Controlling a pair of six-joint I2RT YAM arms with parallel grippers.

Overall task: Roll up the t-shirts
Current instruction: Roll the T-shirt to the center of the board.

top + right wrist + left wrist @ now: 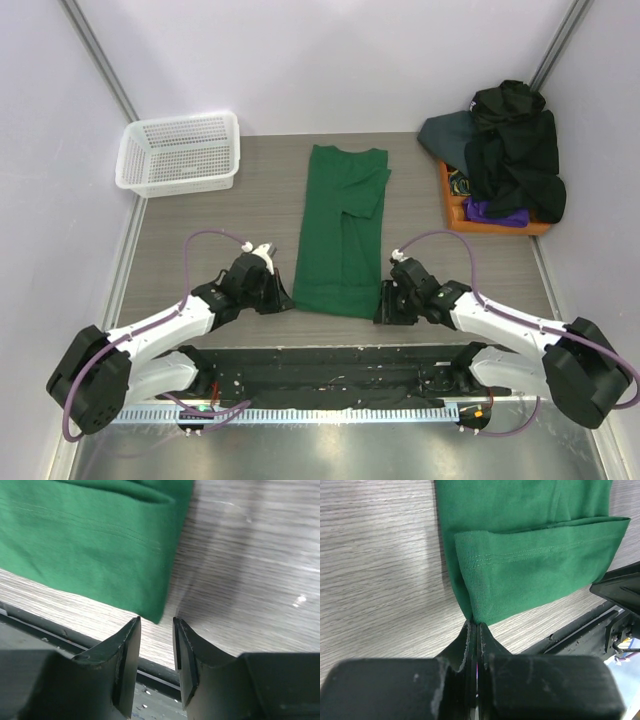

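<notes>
The green shirt [340, 235] lies on the counter [200, 230] as a narrow strip; its long axis runs straight away from the arms, collar end far, hem end near; the hem sits between the two pincers, so the roll would have to travel from near to far along that axis. The left pincer [476, 626] is at the near-left corner, fingers pressed together on the very tip of the cloth; the hem there stands slightly turned up. The right pincer [156, 622] is at the near-right corner, fingers parted by a narrow gap; the corner points into that gap from just ahead, apparently not yet between the pads. Both arms are equally close; the right side looks the unfinished half, needing to ease forward and close. A pile [515, 150] of other dark shirts waits far right.
</notes>
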